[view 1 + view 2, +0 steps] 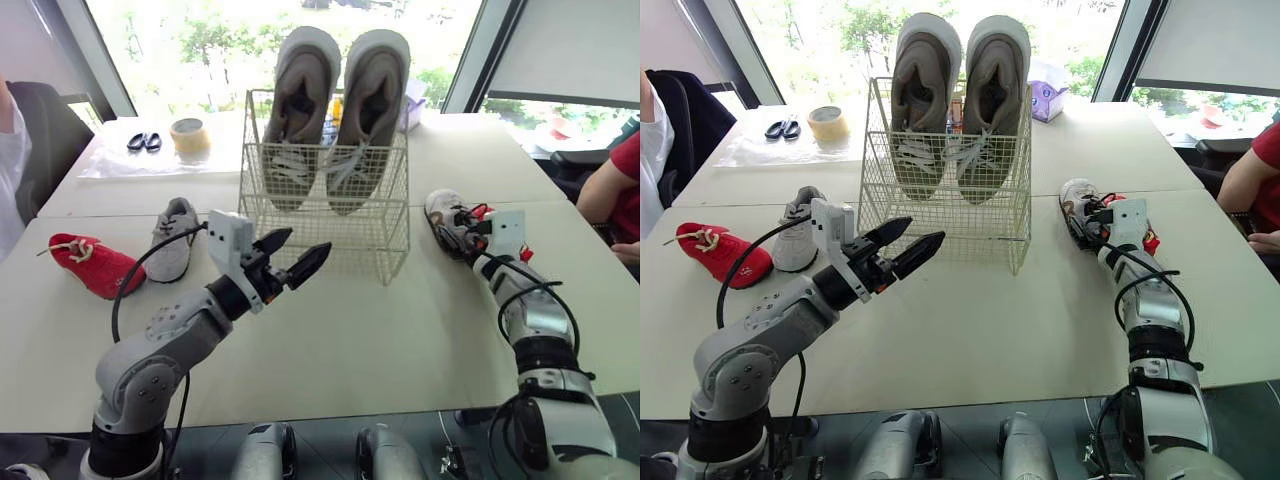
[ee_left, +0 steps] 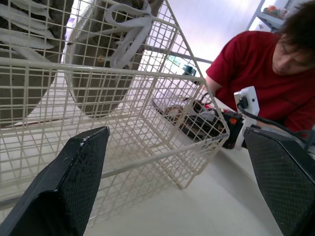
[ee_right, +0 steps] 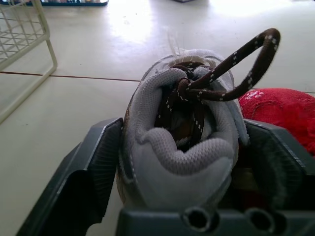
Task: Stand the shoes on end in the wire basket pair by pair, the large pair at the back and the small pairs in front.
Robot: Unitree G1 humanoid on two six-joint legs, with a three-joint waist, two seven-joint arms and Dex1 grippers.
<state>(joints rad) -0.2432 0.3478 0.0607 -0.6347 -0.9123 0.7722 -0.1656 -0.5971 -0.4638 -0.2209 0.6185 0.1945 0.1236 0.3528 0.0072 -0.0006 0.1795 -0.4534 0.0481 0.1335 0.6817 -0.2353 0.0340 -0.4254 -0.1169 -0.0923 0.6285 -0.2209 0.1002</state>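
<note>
1. L gripper [image 1: 303, 245]: jaws wide apart, empty, hovering just in front of wire basket [image 1: 385, 240].
2. R gripper [image 3: 183, 127]: jaws open around small grey shoe [image 1: 440, 212], on worktop [image 1: 340, 340] right of basket.
3. Large pair [image 1: 300, 100] on end in basket, toward its back.
4. Red shoe [image 1: 92, 263] + pale shoe [image 1: 173, 240] lie left of basket.

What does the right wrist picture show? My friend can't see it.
The right gripper has its open jaws on both sides of a small grey shoe with brown laces, on a pale table. A red shoe lies close beside it, and a corner of the wire basket stands further off.
</note>
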